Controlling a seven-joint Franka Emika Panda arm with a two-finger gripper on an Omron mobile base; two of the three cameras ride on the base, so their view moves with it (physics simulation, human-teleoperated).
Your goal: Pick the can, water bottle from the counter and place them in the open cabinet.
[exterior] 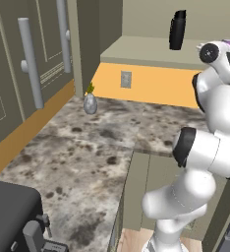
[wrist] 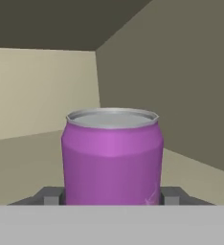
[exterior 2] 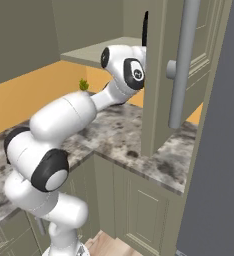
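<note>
beige cabinet shelf [wrist: 28,158] behind can [wrist: 112,155], upright between jaws.

An orange wall [exterior: 151,86] with a grey outlet [exterior: 126,78] backs the kitchen.

Glossy metal can [wrist: 112,155], speckled granite counter [exterior: 87,147]

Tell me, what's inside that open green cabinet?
On the cabinet shelf stands the water bottle. The can sits between the gripper's fingers; its lower part is hidden.
</note>
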